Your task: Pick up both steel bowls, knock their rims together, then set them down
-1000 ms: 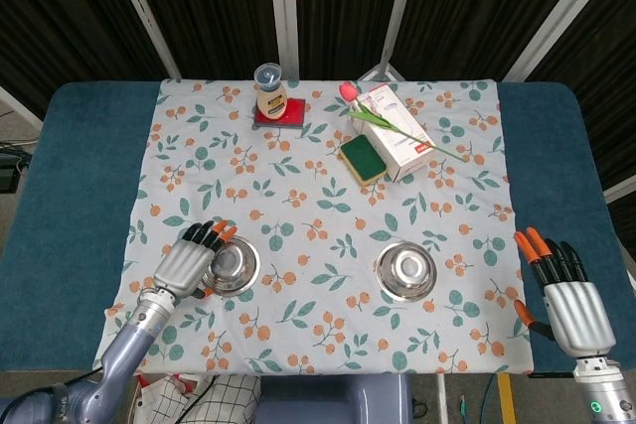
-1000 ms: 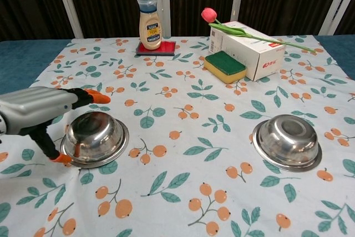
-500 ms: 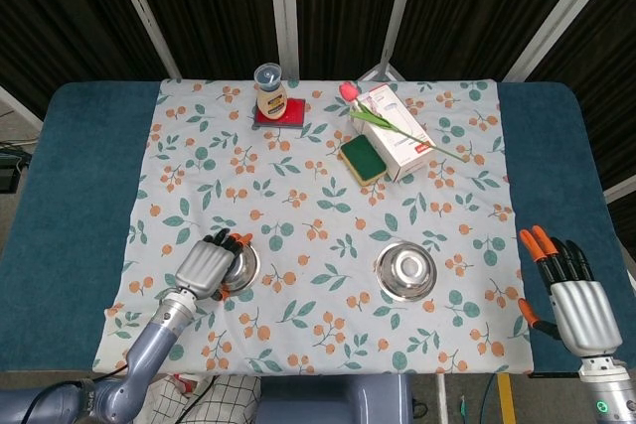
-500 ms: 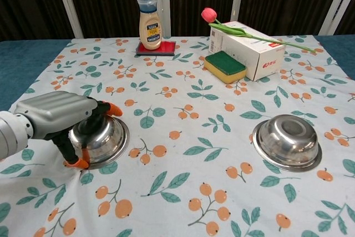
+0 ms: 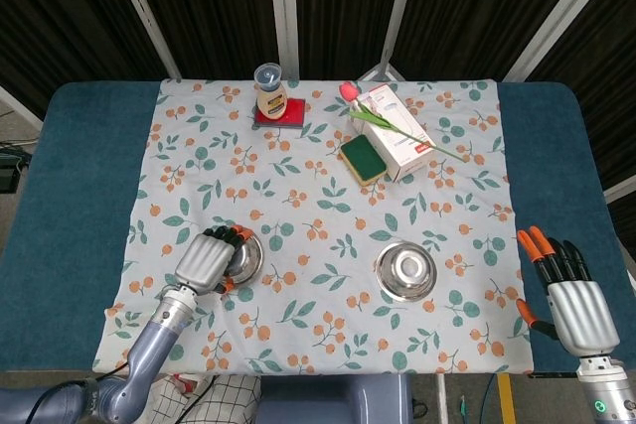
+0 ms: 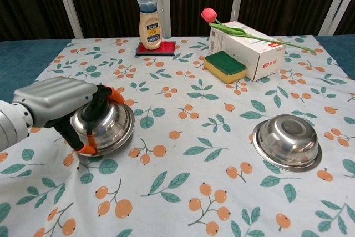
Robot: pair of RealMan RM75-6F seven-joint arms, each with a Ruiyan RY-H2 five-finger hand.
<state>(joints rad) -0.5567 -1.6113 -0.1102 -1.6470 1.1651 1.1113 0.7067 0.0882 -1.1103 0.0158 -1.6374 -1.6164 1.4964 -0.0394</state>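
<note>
My left hand (image 6: 58, 106) (image 5: 207, 259) grips the left steel bowl (image 6: 108, 127) (image 5: 245, 256) by its rim, fingers over the far edge and thumb under the near edge. That bowl is tilted, its right side toward the camera, one edge raised a little off the cloth. The right steel bowl (image 6: 287, 140) (image 5: 405, 270) sits flat on the cloth at the front right. My right hand (image 5: 569, 291) hovers open off the cloth's right edge, well right of that bowl, and shows only in the head view.
A sauce bottle (image 6: 148, 22) stands on a red coaster at the back. A white box (image 6: 247, 49) with a tulip (image 6: 209, 14) across it and a green sponge (image 6: 224, 65) lie at the back right. The floral cloth (image 6: 183, 115) covers the table's middle.
My left hand closed around the left bowl's rim and tilted it, one edge still on the cloth. The right hand and right bowl barely moved.
</note>
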